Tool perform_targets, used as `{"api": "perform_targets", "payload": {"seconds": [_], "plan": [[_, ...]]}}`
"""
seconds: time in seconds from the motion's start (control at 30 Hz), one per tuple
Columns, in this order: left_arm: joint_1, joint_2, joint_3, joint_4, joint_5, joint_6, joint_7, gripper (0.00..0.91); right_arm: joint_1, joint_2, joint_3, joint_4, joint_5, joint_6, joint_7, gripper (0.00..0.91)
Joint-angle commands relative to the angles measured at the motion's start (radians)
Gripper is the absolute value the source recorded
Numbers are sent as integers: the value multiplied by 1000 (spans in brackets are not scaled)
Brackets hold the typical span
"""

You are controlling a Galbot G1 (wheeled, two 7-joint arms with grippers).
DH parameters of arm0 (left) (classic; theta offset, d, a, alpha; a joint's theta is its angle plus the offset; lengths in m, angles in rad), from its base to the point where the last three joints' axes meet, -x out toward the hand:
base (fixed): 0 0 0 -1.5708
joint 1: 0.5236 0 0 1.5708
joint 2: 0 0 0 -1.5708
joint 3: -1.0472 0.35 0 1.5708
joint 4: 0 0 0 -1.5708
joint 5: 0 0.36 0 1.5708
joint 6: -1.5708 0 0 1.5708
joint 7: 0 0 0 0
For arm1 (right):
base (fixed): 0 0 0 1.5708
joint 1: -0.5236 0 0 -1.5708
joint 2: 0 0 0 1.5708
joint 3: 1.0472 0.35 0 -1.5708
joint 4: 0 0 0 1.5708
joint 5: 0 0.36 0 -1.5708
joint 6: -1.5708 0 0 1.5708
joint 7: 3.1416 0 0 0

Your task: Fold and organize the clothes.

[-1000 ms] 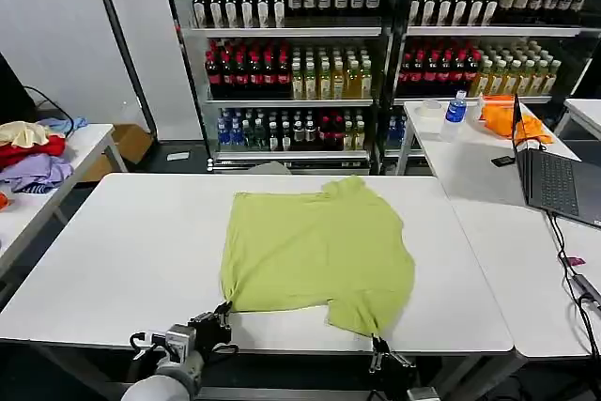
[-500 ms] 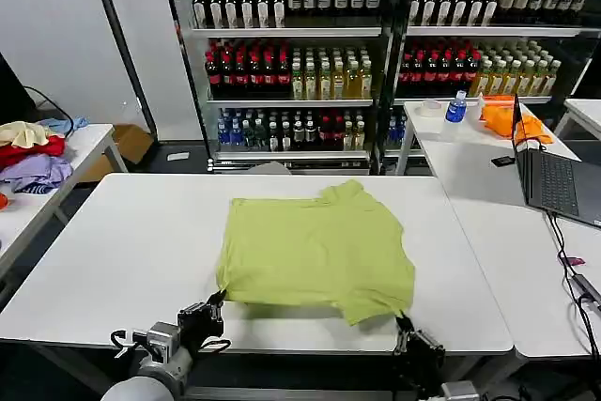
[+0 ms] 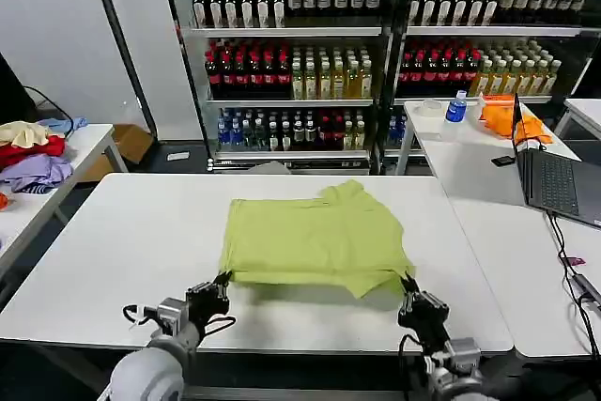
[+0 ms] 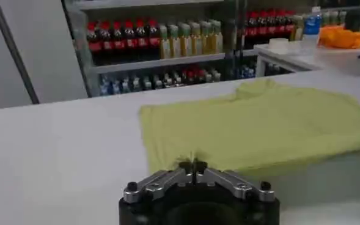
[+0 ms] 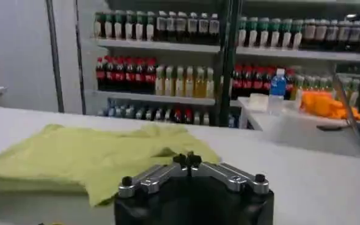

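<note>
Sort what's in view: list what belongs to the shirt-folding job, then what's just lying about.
Job:
lime T-shirt, on the white table
left gripper, shut on its near left corner
right gripper, shut on its near right corner

Lying about:
garment pile
orange cloth
laptop
water bottle
drink shelves

I count one lime-green cotton T-shirt (image 3: pixel 315 239) at mid-frame, my two black metal grippers, left (image 3: pixel 222 283) and right (image 3: pixel 408 286), low in the frame, four white tables, one open dark laptop (image 3: pixel 554 176) at right and one blue-capped clear water bottle (image 3: pixel 455 108) upper right.
</note>
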Motion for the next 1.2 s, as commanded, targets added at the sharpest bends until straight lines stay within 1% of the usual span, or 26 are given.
{"api": "perform_targets", "payload": {"seconds": [0.03, 0.1, 0.27, 0.5, 0.73, 0.77, 0.8, 0.83, 0.87, 0.93, 0.97, 1.1, 1.2], "plan": [[-106, 5, 24, 88, -4, -1, 3, 20, 191, -34, -47, -115, 12, 5, -4, 0], [-128, 0, 32, 112, -4, -2, 2, 20, 212, -38, -58, -141, 9, 5, -5, 0], [-163, -20, 54, 147, 11, -2, 0, 20, 276, -29, -77, -234, -31, 11, -10, 0], [-197, -72, 75, 212, 93, -13, 5, 20, 305, -6, -103, -295, -55, 14, -10, 0], [-225, -113, 88, 259, 114, -23, 2, 20, 334, 37, -115, -338, -75, 1, 1, 0], [-227, -117, 89, 262, 114, -24, 1, 20, 336, 39, -117, -341, -77, -6, 2, 101], [-230, -121, 90, 266, 114, -26, -1, 40, 344, 44, -121, -348, -81, -28, 5, 756], [-233, -123, 92, 268, 114, -28, -1, 81, 347, 47, -122, -353, -81, -34, 7, 907], [-235, -125, 92, 270, 113, -29, -2, 514, 351, 51, -125, -362, -84, -36, 7, 907], [-237, -129, 94, 273, 113, -28, -1, 826, 356, 58, -129, -372, -87, -41, 9, 907], [-237, -131, 94, 274, 113, -28, 0, 907, 357, 61, -131, -375, -87, -38, 9, 907], [-232, -139, 92, 275, 114, -26, -1, 907, 359, 63, -133, -370, -82, -34, 8, 907], [-222, -141, 86, 268, 117, -28, -4, 907, 328, 55, -112, -339, -62, -36, 6, 907]]}}
